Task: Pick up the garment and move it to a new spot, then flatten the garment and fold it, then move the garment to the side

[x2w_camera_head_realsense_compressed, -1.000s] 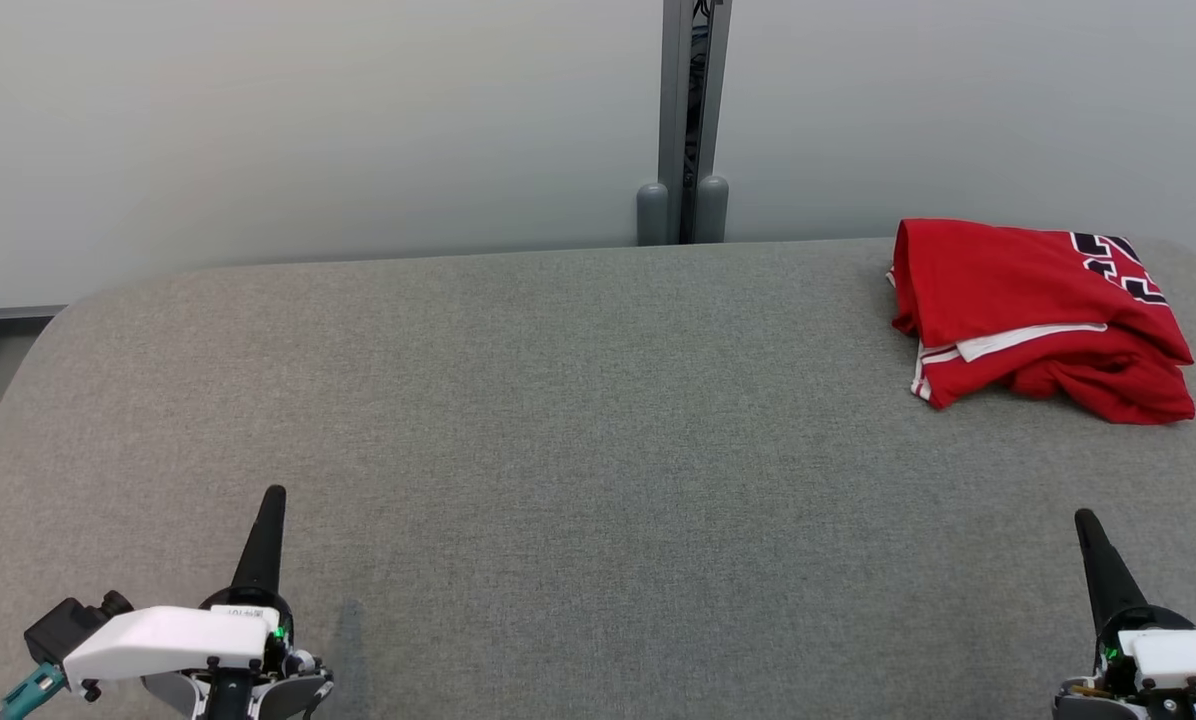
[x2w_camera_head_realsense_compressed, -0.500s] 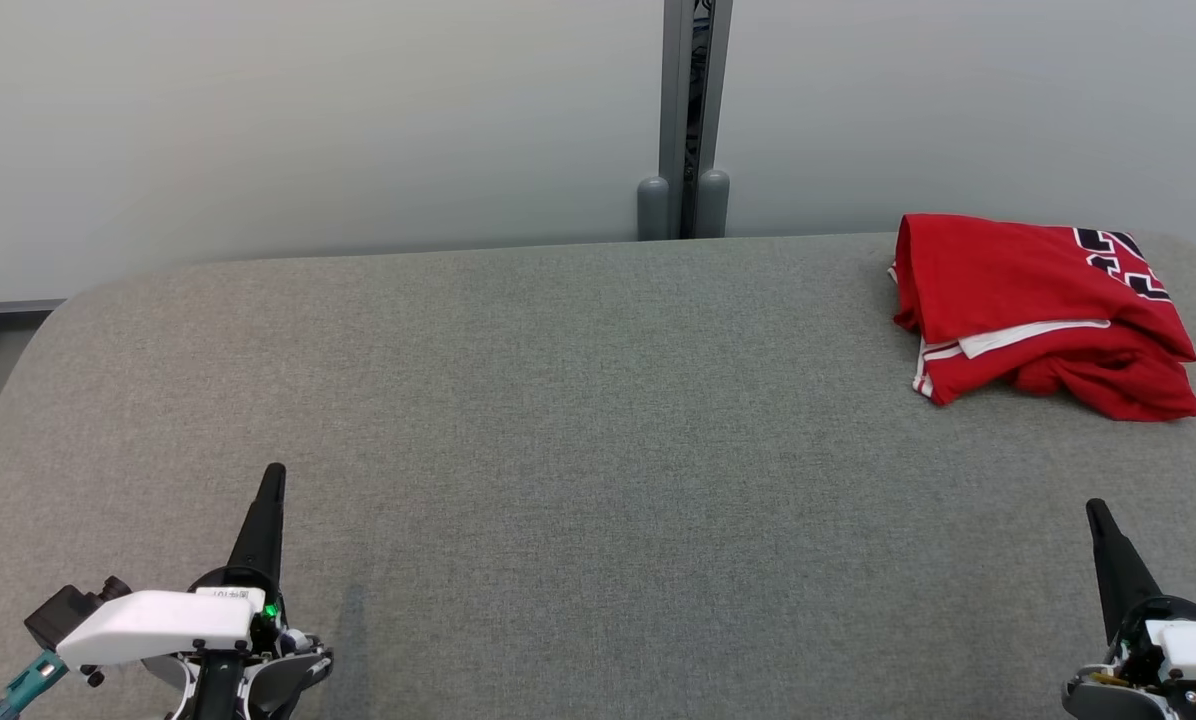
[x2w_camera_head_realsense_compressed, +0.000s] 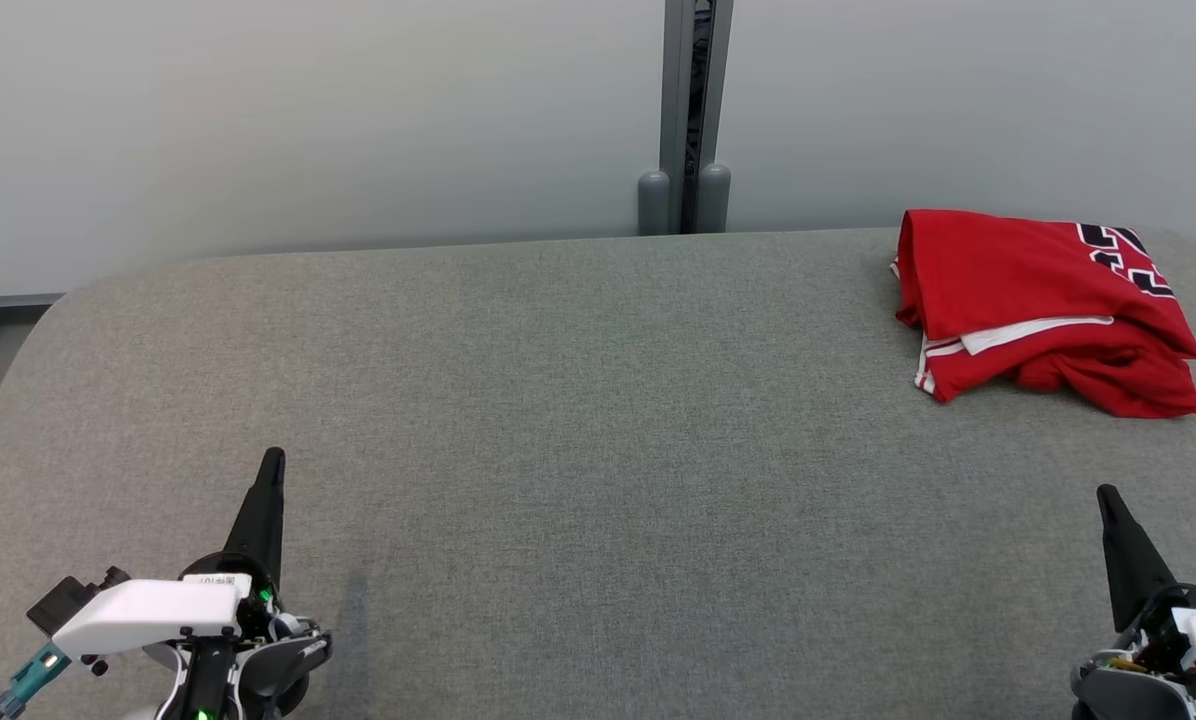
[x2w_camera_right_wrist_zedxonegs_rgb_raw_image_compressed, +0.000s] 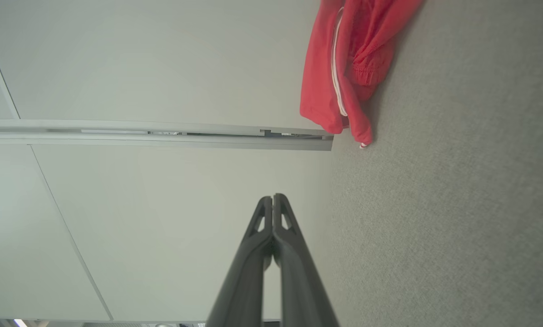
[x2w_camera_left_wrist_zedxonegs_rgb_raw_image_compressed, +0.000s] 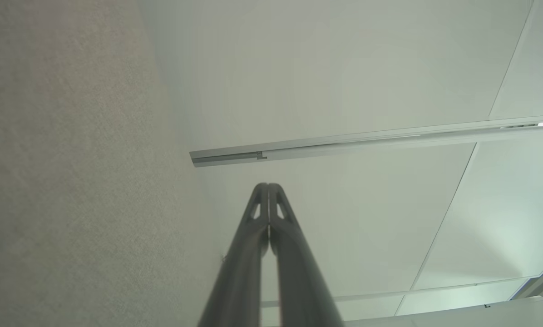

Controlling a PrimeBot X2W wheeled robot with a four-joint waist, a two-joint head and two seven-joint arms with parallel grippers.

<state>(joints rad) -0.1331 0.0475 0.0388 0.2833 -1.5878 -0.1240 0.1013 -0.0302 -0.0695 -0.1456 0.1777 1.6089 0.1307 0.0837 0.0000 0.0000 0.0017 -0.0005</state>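
Observation:
The garment is a red jersey with white trim and dark lettering, lying folded in a loose bundle at the table's far right corner. It also appears at the top of the right wrist view as the garment. My left gripper is shut and empty over the near left of the table, fingers pressed together. Near the right edge, my right gripper is likewise shut with nothing held, well short of the garment.
The grey fabric-covered table has rounded far corners. Behind it stands a pale wall with a grey vertical post at the middle.
Both grippers have slid forward, the left a little farther up the table than before. The head view has tilted slightly, so the garment sits a bit higher. Both stay shut.

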